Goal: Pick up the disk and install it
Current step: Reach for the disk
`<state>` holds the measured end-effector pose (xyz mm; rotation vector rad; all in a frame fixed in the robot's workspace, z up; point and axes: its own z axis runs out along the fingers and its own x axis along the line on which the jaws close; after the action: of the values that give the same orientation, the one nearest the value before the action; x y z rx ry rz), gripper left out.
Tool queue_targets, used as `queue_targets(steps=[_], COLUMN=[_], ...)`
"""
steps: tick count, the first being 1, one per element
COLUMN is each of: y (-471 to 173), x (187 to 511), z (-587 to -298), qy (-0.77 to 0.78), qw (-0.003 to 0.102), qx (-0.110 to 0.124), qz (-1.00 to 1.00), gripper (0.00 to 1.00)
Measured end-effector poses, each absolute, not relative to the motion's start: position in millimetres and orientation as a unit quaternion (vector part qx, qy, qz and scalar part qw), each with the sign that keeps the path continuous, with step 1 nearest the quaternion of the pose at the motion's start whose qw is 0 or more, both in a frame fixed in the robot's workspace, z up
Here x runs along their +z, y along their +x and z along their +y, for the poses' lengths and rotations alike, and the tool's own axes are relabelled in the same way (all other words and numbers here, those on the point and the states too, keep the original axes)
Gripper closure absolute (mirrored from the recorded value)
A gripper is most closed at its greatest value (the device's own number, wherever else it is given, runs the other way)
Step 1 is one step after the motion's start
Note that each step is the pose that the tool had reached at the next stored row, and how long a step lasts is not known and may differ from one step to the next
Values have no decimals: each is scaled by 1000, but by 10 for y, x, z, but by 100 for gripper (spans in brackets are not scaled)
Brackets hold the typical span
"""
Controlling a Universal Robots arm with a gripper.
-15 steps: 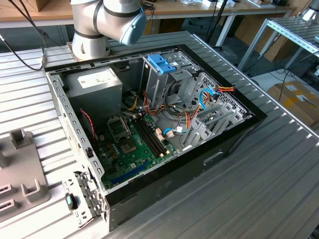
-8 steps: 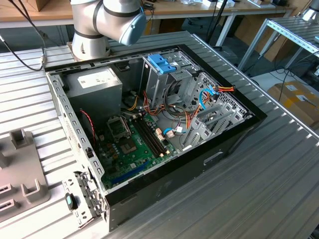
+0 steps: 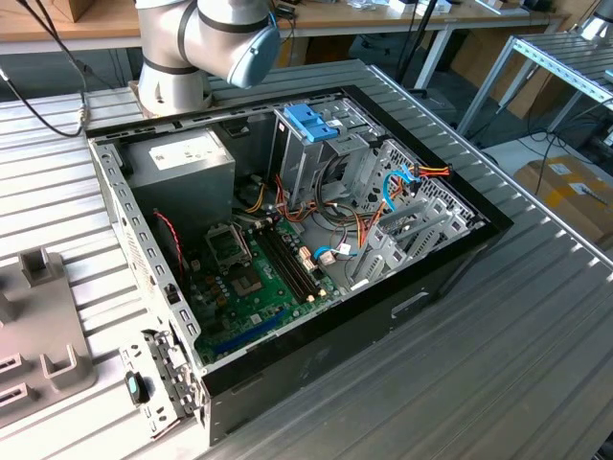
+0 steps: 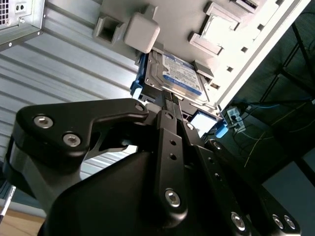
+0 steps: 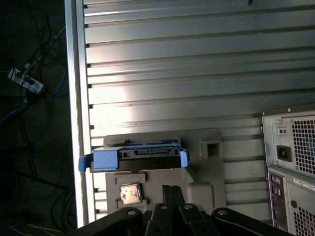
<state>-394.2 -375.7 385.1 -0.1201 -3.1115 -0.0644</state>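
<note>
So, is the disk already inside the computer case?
No, in the first wrist view the disk lies on a grey holder on the table, beside the computer case, not in it.

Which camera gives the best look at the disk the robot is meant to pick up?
The second wrist view: it shows the disk from its broad labelled face, with blue rails along its sides. The first wrist view shows the disk edge-on, one narrow end between the blue rails.
</note>
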Motion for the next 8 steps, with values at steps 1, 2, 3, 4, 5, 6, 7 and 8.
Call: queue_targets(steps=[1,2,3,4,5,6,7,8], y=[-3942,-3942,-3942,-3942,-3942,-3945,-3950,-3960], x=[3851,3851,3851,3851,3851,3851,3851,3850], z=[-3756,-3755,-3755,-3755,-3755,-3754,-3754,-3755], qy=[-39,-39,-39,-39,-39,-39,-39,-39], qw=[14,14,14,14,14,14,14,14], qx=[-21,-21,-21,-21,-21,-21,-21,-21], qz=[-999,-999,-999,-999,-999,-999,-999,-999], gripper=[89,89,89,89,89,89,89,89])
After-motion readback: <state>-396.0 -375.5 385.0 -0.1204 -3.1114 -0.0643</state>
